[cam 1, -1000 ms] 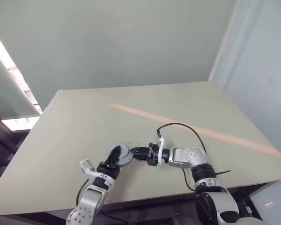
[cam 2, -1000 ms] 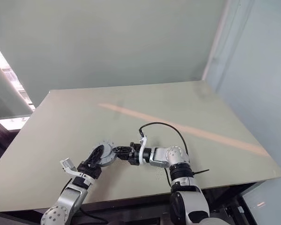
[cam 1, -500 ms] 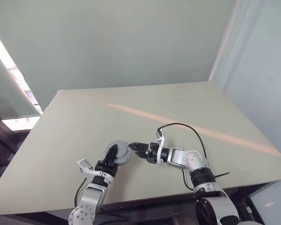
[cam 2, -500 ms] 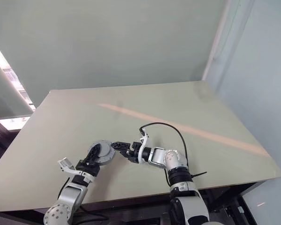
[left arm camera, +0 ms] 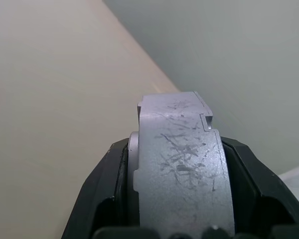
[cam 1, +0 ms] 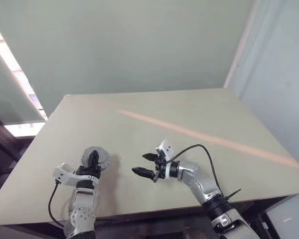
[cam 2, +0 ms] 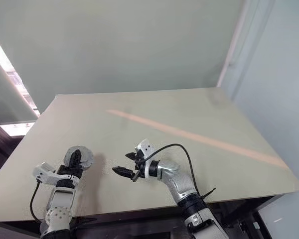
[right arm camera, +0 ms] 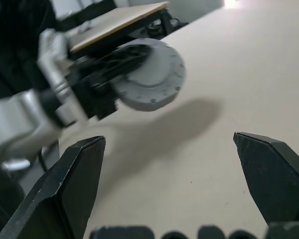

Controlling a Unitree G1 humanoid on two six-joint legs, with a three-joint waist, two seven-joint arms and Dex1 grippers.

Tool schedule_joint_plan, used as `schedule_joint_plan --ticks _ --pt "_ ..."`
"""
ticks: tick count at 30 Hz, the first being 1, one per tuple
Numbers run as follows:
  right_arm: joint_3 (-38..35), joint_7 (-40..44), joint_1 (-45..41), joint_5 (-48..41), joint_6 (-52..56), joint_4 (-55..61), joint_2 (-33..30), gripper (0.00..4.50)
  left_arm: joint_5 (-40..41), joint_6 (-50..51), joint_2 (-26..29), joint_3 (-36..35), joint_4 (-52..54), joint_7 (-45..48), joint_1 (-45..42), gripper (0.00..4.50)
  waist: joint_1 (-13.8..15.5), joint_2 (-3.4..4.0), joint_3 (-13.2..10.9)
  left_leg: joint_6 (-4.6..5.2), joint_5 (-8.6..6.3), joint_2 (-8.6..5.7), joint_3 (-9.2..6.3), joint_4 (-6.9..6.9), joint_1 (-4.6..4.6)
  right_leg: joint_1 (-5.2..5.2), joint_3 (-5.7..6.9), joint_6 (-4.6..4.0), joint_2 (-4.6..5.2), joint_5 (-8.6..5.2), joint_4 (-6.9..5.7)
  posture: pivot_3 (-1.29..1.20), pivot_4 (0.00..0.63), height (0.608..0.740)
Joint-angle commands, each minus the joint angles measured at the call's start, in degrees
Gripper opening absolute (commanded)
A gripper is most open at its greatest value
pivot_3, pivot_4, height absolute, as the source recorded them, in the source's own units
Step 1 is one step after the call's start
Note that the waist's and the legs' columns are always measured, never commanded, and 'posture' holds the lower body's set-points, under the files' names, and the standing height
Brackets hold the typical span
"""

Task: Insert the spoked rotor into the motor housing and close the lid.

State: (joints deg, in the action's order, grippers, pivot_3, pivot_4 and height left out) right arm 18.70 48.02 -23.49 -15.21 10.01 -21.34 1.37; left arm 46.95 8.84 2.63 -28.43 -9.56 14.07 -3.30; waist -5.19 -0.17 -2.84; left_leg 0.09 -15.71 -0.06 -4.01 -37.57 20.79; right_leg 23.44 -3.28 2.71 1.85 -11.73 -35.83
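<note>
At about eight o'clock on the pale beige tabletop (cam 1: 199,114), the left gripper (cam 1: 93,160) is clamped on a round, matte grey metal assembly (cam 1: 96,157), holding it edge-on above the surface; it reads as the motor housing with its lid on. In the left wrist view the two black fingers (left arm camera: 107,186) press against its opposite faces, and the scratched grey rim (left arm camera: 179,164) between them carries a small notch near its upper corner, with a thinner pale layer along one side, perhaps the seam between two parts. From the right wrist view the same assembly (right arm camera: 152,74) shows a flat disc face with small dark screw holes ringing its edge, and no copper windings or shiny spokes are exposed. Judging by that, the rotor is probably already inside and the cover seated, though the frames cannot confirm it; what seems left is setting the piece down. Further right, near six o'clock, the right gripper (cam 1: 145,165) points toward the assembly but well apart from it, jaws spread wide and empty.
</note>
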Motion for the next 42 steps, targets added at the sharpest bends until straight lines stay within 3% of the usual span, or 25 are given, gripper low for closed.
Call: schedule_joint_plan --ticks 1,20,29,36,42 --pt "0.9 1.3 0.0 2.3 -5.8 2.0 -0.2 4.50 -2.4 -2.7 1.5 -0.2 -0.2 0.2 -3.1 2.05 0.0 -0.05 0.0 0.00 0.00 0.00 0.00 -0.03 0.00 -0.01 -0.01 0.01 0.00 0.01 -0.01 0.00 0.000 0.740" --pt "1.4 -0.3 1.8 6.5 -8.2 2.7 -0.8 4.50 -13.4 -6.4 4.9 -0.1 -12.9 -3.2 -8.8 2.05 1.1 -0.15 0.0 0.00 0.01 0.00 0.00 -0.32 -0.06 -0.13 -0.01 0.00 -0.01 0.19 -0.14 0.00 0.000 0.740" --pt "1.1 -1.1 1.0 7.0 -8.6 1.2 -0.7 4.50 -15.7 -4.9 6.2 -0.1 -12.5 -5.8 -6.9 2.05 0.8 -0.18 0.1 -0.05 0.05 0.20 0.10 -0.32 -0.25 -0.13 -0.14 -0.15 -0.28 0.29 -0.32 0.00 0.000 0.740" --pt "1.0 -1.1 0.2 7.3 -9.2 -0.3 -0.2 4.50 -15.1 -2.7 6.5 0.1 -10.4 -5.9 -5.4 4.35 1.1 -0.21 0.1 -0.06 0.04 0.46 0.13 -0.33 -0.20 -0.04 -0.23 -0.27 -0.61 0.37 -0.30 0.00 0.000 0.740" --pt "1.0 -1.0 -0.2 7.5 -9.6 -1.4 0.1 4.50 -16.7 -3.2 7.5 0.3 -8.8 -6.6 -4.1 4.44 1.1 -0.27 0.1 -0.09 0.06 0.45 0.15 -0.42 -0.20 -0.10 -0.30 -0.29 -0.61 0.38 -0.29 0.00 0.000 0.740"
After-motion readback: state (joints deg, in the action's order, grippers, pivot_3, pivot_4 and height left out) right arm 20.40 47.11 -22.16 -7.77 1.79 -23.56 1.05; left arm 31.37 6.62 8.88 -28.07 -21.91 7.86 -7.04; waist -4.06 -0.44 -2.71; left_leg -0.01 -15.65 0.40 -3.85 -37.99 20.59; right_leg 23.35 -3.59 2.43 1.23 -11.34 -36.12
